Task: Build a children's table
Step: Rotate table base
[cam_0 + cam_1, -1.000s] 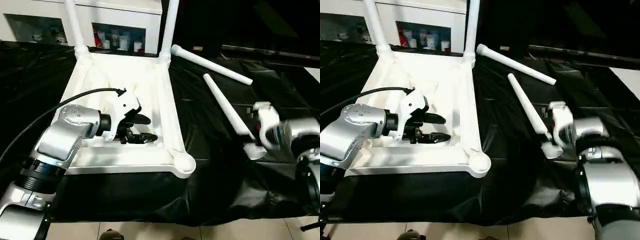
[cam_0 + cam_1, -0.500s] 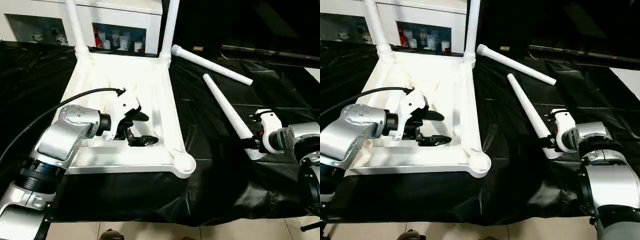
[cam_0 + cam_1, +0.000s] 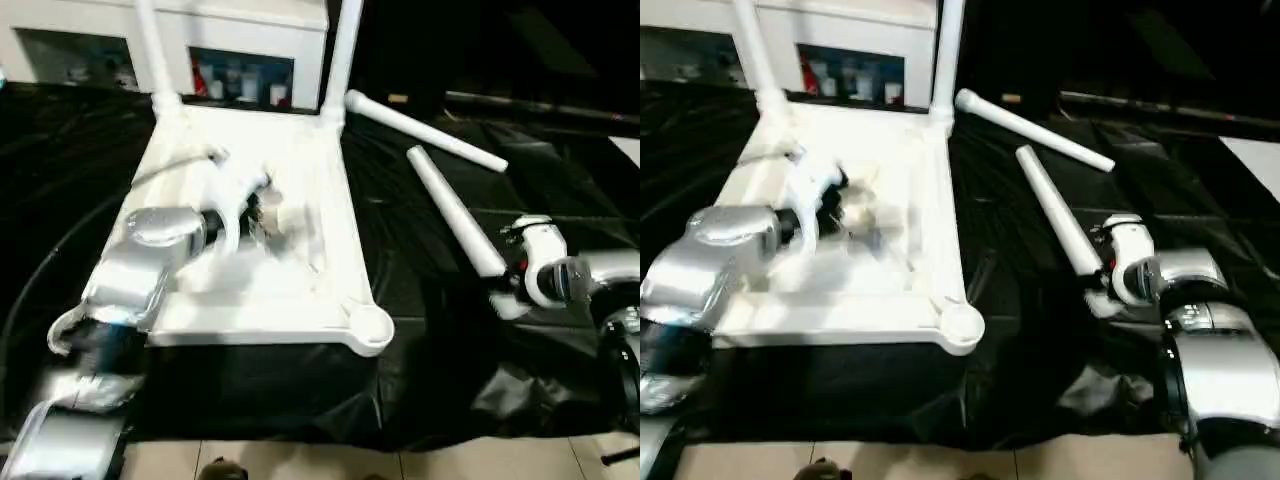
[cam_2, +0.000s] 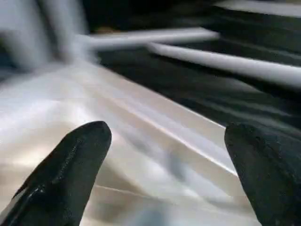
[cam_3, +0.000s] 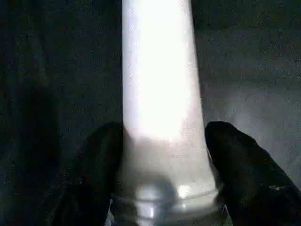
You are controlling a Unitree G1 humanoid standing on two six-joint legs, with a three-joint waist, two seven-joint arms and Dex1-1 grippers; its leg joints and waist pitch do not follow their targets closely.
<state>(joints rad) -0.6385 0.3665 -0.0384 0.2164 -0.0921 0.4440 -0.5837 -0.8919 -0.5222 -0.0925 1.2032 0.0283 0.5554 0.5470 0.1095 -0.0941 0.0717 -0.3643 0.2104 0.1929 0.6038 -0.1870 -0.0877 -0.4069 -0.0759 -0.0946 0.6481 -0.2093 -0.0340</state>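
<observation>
black sheeting point(image 3: 420, 250) is covering the table i am working at, and a white cabinet point(image 3: 240, 30) with glass doors is standing behind it.

the tabletop point(image 3: 300, 180) is lying upside down on the sheeting in front of me, ribbed side up. two legs point(image 3: 343, 50) are already standing upright in its far corner sockets. the near right socket point(image 3: 370, 325) is showing empty; my left arm is hiding the near left corner, so i cannot tell about that one. by my reckoning the job is about half done, with two legs left to fit.

both spare legs are lying on the sheeting to the right of the tabletop. the far leg point(image 3: 425, 130) is lying loose. the near leg point(image 3: 455, 215) is pointing away from me with its flared end toward my right arm.

my right pincer point(image 5: 164, 160) is gripping that near leg just above the flare, a finger pressing on each side.

my left pincer point(image 4: 164, 160) is hovering over the tabletop's underside with its fingers wide apart, holding nothing.

the legs are looking plain white, smooth and tapering.
</observation>
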